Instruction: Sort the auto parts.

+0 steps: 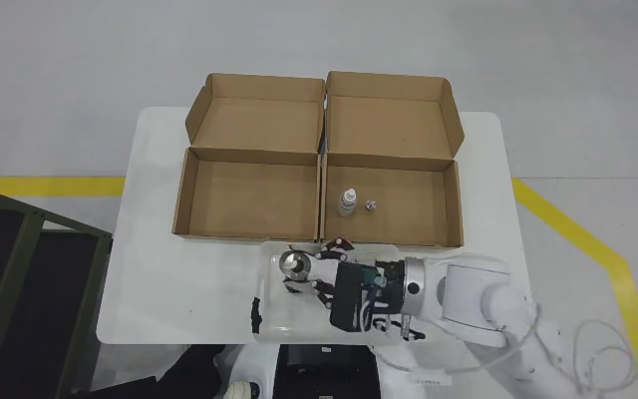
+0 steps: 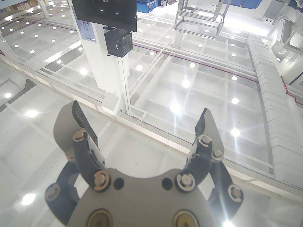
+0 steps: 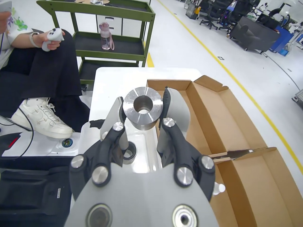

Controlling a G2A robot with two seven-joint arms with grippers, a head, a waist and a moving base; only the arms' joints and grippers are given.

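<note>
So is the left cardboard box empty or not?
Empty: in the top view the left box shows only bare cardboard floor, while the right box holds a small white bottle and a small metal part.

Tabletop white. Left cardboard box and right cardboard box plain brown. Metal cylinder shiny silver, dark bore. Right end effector and left end effector: 2 silver-grey plates each, black links, black ribbed pads. Bottle white. Tray translucent white. Ring black.
</note>
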